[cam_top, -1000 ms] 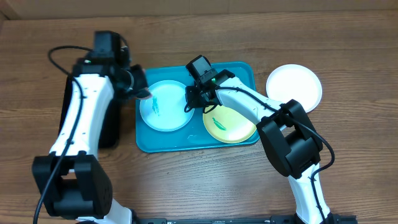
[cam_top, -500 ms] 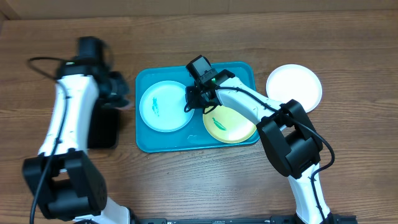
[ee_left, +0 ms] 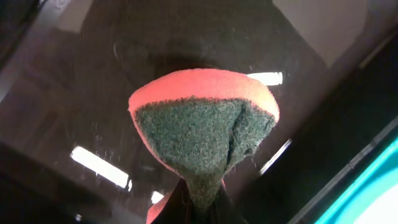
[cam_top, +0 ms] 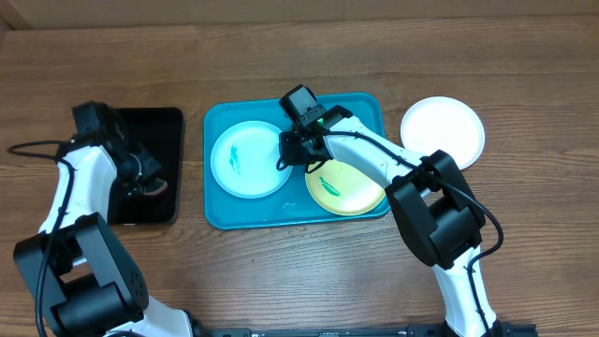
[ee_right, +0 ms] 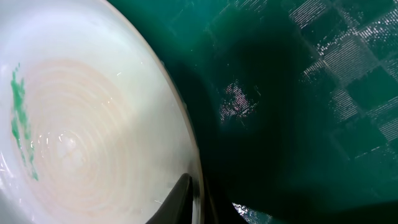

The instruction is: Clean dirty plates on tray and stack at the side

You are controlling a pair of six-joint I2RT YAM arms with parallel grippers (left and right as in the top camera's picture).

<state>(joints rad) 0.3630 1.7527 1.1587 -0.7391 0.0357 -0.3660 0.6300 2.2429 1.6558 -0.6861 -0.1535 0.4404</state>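
The turquoise tray (cam_top: pixel 365 109) holds the pale blue plate (cam_top: pixel 245 159), smeared green, and the yellow-green plate (cam_top: pixel 348 187), also smeared. The white plate (cam_top: pixel 443 131) lies on the table to the right of the tray. My right gripper (cam_top: pixel 285 150) is shut on the pale blue plate's right rim; the right wrist view shows the plate (ee_right: pixel 81 124) with a finger on each side of its edge (ee_right: pixel 196 199). My left gripper (cam_top: pixel 140 178) is over the black tray (cam_top: pixel 154 126), shut on a sponge (ee_left: pixel 202 134) with a red back and dark green scouring face.
The black tray lies on the table left of the turquoise tray. The left arm runs down the left side. The right arm reaches across the yellow-green plate from the lower right. A pale wall edge runs along the table's far side.
My left gripper has swung left, from the pale blue plate's left edge to over the black tray, with the sponge. The right gripper and the plates have not moved.
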